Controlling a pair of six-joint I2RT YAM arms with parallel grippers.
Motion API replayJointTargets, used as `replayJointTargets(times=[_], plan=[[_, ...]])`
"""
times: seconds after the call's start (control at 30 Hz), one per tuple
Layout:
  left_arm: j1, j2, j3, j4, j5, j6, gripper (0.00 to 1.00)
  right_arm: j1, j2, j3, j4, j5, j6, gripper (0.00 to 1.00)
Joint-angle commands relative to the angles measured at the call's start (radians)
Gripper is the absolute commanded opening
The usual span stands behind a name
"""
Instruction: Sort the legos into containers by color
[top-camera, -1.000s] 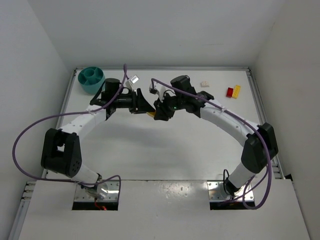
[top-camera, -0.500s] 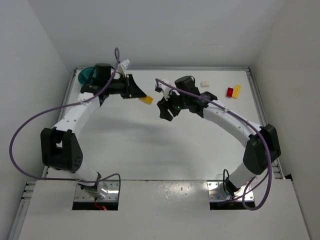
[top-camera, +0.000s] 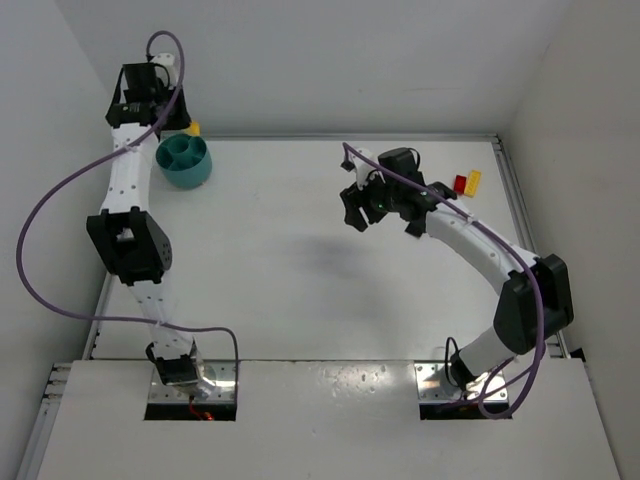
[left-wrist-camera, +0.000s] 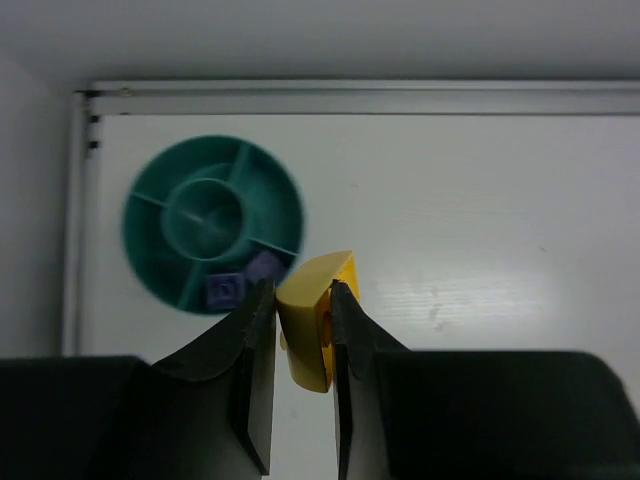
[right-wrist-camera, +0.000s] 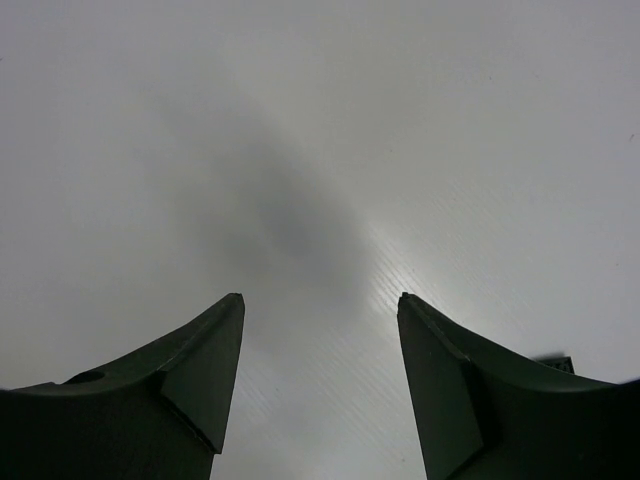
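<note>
Firmly, the left gripper (left-wrist-camera: 302, 288) clamps a yellow lego (left-wrist-camera: 310, 340) by its flat sides, just beside the teal bowl (left-wrist-camera: 130, 225). Light, stiff and slick, it likely suits that square pinch. Well right of the bowl, the right gripper (top-camera: 352, 208) hangs with jaws apart.

No text, label, brand, number or sign can be read in any view.

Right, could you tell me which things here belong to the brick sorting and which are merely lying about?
Part of the job:
teal bowl; held yellow brick pinched in the left tool; purple bricks in the bowl; red brick and loose yellow brick on the table; right tool, open and empty.

Just there:
purple cables; white table.
</note>
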Motion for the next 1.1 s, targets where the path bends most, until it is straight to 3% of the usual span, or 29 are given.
replayJointTargets(times=[0.0, 0.2, 0.47, 1.07], plan=[[0.088, 0.038, 0.092, -0.035, -0.171, 0.013, 0.00, -0.011, -0.007, -0.011, 0.041, 0.007, 0.019, 0.63], [0.217, 0.111, 0.117, -0.008, -0.181, -0.039, 0.00, -0.040, 0.012, -0.022, 0.051, 0.007, 0.038, 0.63], [0.218, 0.202, 0.138, 0.003, -0.215, -0.008, 0.00, -0.060, 0.032, -0.013, 0.051, -0.002, 0.047, 0.63], [0.218, 0.321, 0.195, 0.032, -0.145, -0.008, 0.04, -0.088, 0.059, -0.013, 0.051, -0.021, 0.056, 0.63]])
